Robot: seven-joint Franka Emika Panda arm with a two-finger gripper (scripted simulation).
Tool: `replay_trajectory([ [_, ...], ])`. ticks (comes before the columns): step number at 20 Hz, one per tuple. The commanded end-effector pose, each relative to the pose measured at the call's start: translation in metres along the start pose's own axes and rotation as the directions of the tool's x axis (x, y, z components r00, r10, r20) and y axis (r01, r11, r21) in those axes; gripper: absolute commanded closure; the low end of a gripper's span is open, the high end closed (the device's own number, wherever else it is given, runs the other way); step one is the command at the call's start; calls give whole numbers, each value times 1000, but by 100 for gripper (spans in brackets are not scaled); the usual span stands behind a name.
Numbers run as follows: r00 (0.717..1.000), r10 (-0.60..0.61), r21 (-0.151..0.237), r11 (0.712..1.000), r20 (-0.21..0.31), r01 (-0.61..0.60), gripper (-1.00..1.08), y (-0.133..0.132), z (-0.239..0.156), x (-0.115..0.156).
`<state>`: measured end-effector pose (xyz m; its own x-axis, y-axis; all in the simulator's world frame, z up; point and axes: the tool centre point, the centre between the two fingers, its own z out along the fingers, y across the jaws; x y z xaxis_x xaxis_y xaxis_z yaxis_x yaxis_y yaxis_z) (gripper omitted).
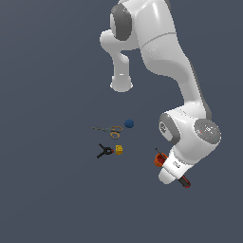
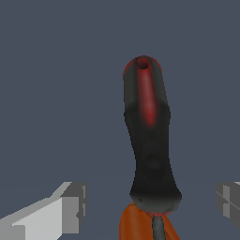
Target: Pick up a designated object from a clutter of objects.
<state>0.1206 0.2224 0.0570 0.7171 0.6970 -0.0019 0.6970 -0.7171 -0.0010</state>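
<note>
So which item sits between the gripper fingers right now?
The screwdriver: its black, red-tipped handle lies between the open gripper fingers, unlike the orange cup beside its shaft.

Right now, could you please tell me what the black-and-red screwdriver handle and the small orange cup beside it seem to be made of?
The thick black-and-red screwdriver handle looks like matte rubber or plastic: soft dull shading, no sharp glints, red inlay blending in. Its thin dark shaft suggests metal, though little shows. The small orange cup appears to be smooth plastic with uniform colour; being a render, this stays a guess. The gripper straddles the handle, open.
</note>
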Motion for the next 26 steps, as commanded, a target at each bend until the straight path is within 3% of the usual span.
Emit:
replay_trajectory([
  [1, 1000, 0, -1, 1000, -2, 0, -92, 1, 2, 1],
  [3, 1000, 0, -1, 1000, -2, 0, -92, 1, 1, 2],
  [4, 1000, 0, -1, 1000, -2, 0, 108, 1, 1, 2],
  [17, 1000, 0, -1, 1000, -1, 0, 108, 1, -1, 1],
  [26, 1000, 0, -1, 1000, -1, 0, 108, -1, -39, -6],
])
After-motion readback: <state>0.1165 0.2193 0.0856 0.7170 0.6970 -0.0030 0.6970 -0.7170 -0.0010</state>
